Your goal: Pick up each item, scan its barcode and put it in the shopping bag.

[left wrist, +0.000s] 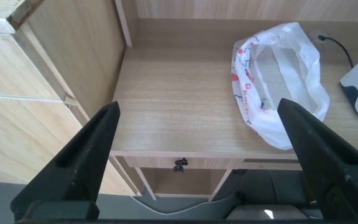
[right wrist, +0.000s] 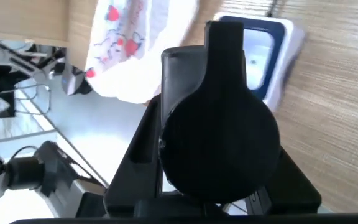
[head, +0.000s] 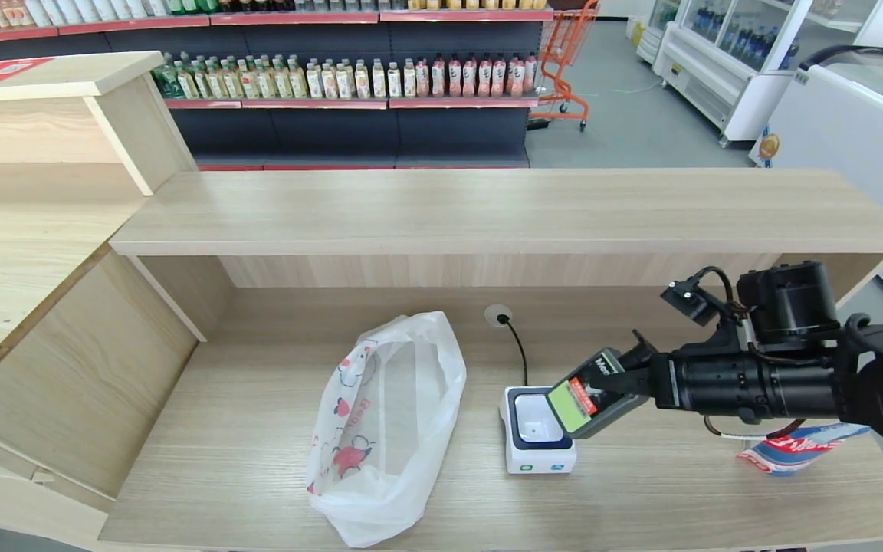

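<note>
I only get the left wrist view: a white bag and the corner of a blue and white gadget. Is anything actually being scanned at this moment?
Observer: It looks so. The right gripper is clamped on a dark box and holds it tilted above the scanner, which is your blue and white gadget.
Operator: Is that box the only item left?
Observer: No. A red, white and blue packet lies on the counter beneath the right arm, on the far side of the scanner from the bag.
</note>
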Tool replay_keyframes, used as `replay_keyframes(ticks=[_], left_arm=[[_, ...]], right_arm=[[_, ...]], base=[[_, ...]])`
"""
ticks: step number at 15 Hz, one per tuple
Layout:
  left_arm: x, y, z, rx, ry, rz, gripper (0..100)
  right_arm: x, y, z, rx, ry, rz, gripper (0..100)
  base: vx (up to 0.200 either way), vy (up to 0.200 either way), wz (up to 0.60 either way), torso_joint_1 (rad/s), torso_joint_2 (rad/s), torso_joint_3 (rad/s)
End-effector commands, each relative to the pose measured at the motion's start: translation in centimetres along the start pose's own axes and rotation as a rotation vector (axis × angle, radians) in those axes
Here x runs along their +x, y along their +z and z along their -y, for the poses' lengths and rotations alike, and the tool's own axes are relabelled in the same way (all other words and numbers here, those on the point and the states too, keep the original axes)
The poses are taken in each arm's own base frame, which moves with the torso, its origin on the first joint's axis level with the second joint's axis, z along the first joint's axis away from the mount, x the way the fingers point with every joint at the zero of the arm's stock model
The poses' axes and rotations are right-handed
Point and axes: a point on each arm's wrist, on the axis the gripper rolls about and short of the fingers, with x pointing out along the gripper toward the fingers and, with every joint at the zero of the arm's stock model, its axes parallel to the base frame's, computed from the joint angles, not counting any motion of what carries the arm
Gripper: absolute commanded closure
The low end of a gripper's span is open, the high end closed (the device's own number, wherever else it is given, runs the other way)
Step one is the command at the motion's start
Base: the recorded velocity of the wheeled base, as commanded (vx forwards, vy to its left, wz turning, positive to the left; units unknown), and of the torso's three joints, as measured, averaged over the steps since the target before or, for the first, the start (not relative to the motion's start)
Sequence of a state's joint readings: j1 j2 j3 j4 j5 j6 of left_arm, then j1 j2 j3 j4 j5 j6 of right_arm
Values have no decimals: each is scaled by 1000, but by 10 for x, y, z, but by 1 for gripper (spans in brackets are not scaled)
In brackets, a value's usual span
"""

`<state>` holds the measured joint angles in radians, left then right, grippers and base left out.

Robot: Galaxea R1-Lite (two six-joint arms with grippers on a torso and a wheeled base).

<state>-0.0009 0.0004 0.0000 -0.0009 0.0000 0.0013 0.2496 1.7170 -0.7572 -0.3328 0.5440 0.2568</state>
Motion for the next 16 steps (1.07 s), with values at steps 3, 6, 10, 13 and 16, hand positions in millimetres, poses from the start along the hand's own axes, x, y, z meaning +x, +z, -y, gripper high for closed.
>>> replay_keyframes(ticks=[3, 6, 10, 13, 16], left_arm=[[0, 0, 0, 0, -1, 0, 0], [0, 0, 0, 0, 1, 0, 0], [0, 0, 0, 0, 1, 0, 0], [0, 0, 0, 0, -1, 0, 0], [0, 0, 0, 0, -1, 0, 0]], right_arm=[[42, -6, 11, 3, -60, -77, 100], [60, -2, 15, -2, -56, -87, 100], [78, 3, 19, -70, -59, -96, 100], [88, 0, 22, -89, -82, -108, 100], [92, 1, 24, -92, -91, -106, 100]], base=[[0, 0, 0, 0, 0, 0], [0, 0, 0, 0, 0, 0], [0, 0, 0, 0, 0, 0], [0, 0, 0, 0, 0, 0], [0, 0, 0, 0, 0, 0]])
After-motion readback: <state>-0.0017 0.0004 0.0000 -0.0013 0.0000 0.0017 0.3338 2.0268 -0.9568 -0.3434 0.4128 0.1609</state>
